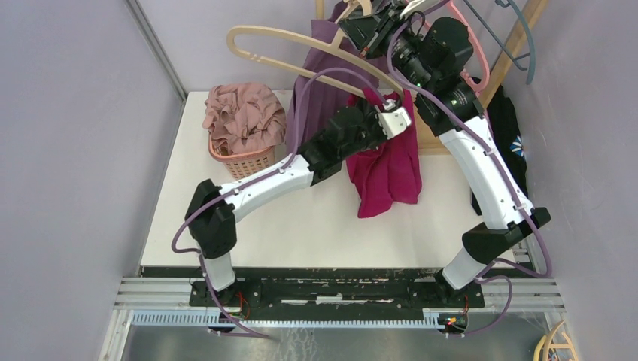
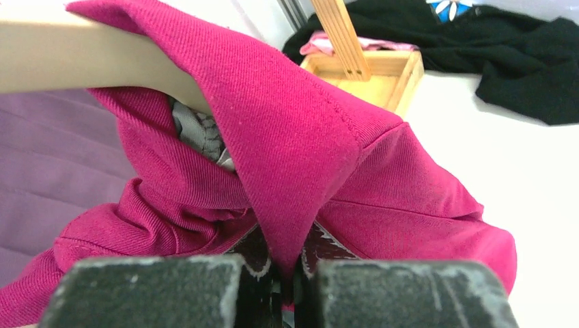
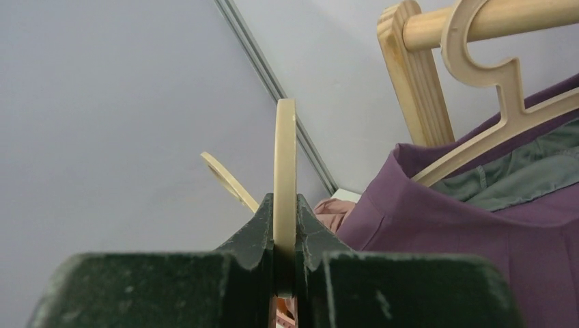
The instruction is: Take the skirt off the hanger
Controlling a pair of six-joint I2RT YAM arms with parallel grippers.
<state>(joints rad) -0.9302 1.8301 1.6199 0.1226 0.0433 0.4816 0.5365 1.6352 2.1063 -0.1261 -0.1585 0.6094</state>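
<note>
**Both jaws clamped: left on the skirt, right on the hanger**

My left gripper is pinched tight on a fold of the magenta skirt, with the cloth running up from between my fingertips to a peak. Just above that peak, the skirt's waist is draped over one end of the cream hanger, and grey lining shows under the fold. My right gripper is closed on the same hanger, which stands edge-on between my fingers. Its other arm curves away to the left.

From above, my left arm rises from its base at the near-left and bends at the elbow. Its forearm then reaches diagonally forward and right over the table, so the wrist sits at the top of the skirt. The skirt hangs from the hanger's right end down toward the tabletop. I cannot tell whether its hem rests on the surface. My right arm stretches from the near-right base up and back, and its wrist folds leftward high up beside the wooden rack.

A purple garment hangs on a second hanger on the rack's rail, just behind the skirt. A pink basket heaped with dusty-pink cloth stands at the table's far left. A black garment lies by the rack's foot on the right.
</note>
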